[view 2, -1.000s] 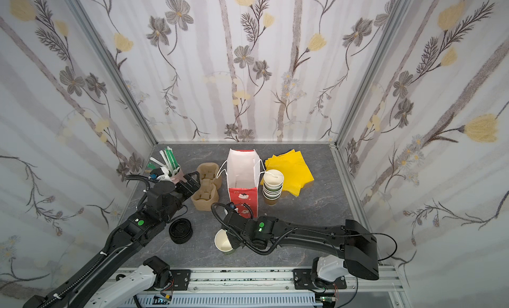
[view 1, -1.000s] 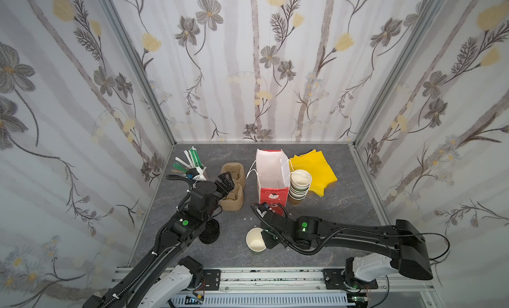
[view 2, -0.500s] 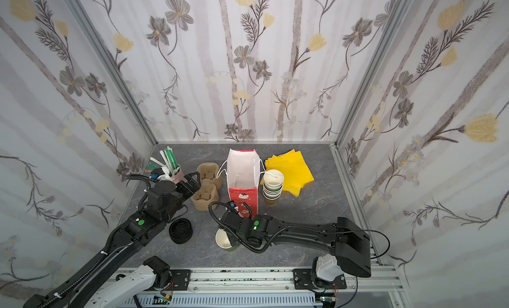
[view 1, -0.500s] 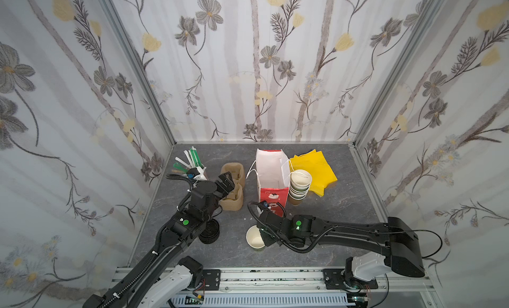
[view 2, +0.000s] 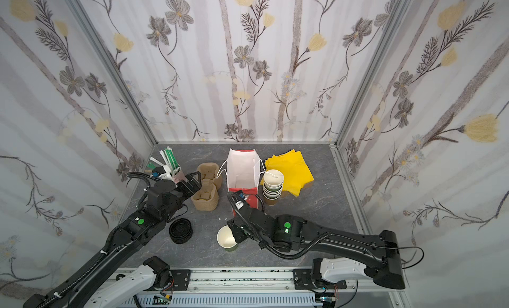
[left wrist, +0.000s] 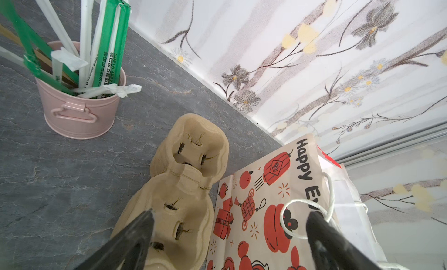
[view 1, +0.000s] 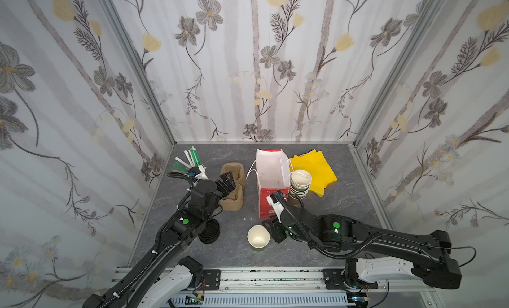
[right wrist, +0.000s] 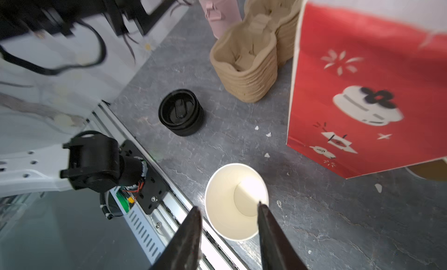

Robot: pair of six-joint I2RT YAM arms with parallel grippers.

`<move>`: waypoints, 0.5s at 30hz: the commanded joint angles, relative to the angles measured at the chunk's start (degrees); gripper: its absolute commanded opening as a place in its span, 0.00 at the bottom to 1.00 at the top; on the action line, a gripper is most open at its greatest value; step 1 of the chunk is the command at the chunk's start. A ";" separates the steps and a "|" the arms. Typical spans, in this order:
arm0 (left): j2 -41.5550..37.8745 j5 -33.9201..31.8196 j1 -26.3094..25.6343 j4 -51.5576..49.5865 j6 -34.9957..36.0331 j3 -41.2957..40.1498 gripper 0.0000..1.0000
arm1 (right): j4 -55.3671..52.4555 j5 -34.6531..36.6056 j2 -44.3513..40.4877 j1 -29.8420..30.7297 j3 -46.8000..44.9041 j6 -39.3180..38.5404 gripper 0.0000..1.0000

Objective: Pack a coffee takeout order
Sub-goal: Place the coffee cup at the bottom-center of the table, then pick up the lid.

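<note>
A lidless paper cup (view 1: pixel 258 239) (view 2: pixel 227 239) (right wrist: pixel 235 201) stands upright near the table's front edge. My right gripper (view 1: pixel 273 231) (view 2: pixel 237 234) (right wrist: pixel 227 205) hangs over the cup's right rim, jaws apart and holding nothing. One fingertip (right wrist: pixel 260 206) overlaps the rim. My left gripper (view 1: pixel 228 182) (view 2: pixel 192 183) (left wrist: pixel 231 213) is wide open above the stack of tan carriers (view 1: pixel 234 193) (left wrist: pixel 191 165), beside the red bag (view 1: pixel 271 171) (left wrist: pixel 266 208). Yellow napkins (view 1: pixel 314 168) lie behind the bag on the right. Green straws (view 1: pixel 192 157) (left wrist: pixel 108 51) stand in a pink bucket (left wrist: pixel 77 111).
A stack of black lids (view 1: pixel 209 232) (right wrist: pixel 180 111) sits at the front left, under my left arm. Nested paper cups (view 1: pixel 300 185) stand against the bag's right side. The bag stands open with its string handles (left wrist: pixel 302 220) loose. Wallpapered walls enclose three sides.
My right gripper's jaws have parted and let go of the cup's rim, drawing slightly to the right. The cup stays standing on the table. My left arm has not moved.
</note>
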 commanded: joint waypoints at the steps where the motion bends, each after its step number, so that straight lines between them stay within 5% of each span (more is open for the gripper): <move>1: 0.15 0.41 -0.07 -0.18 1.26 -0.32 0.99 | 2.96 9.78 -5.69 -0.03 -2.51 1.48 0.42; 7: 0.96 0.34 -0.02 -0.27 1.35 -0.69 0.99 | 3.05 22.35 -16.38 -1.16 -6.77 11.66 0.47; 11: 2.68 1.06 -0.02 -1.67 2.25 0.40 0.97 | 3.01 19.35 -19.50 -5.31 -7.75 13.49 0.47; 15: 3.08 -1.61 -0.04 -16.04 -0.38 3.49 0.95 | 1.66 17.86 -19.42 -6.89 -7.33 13.76 0.47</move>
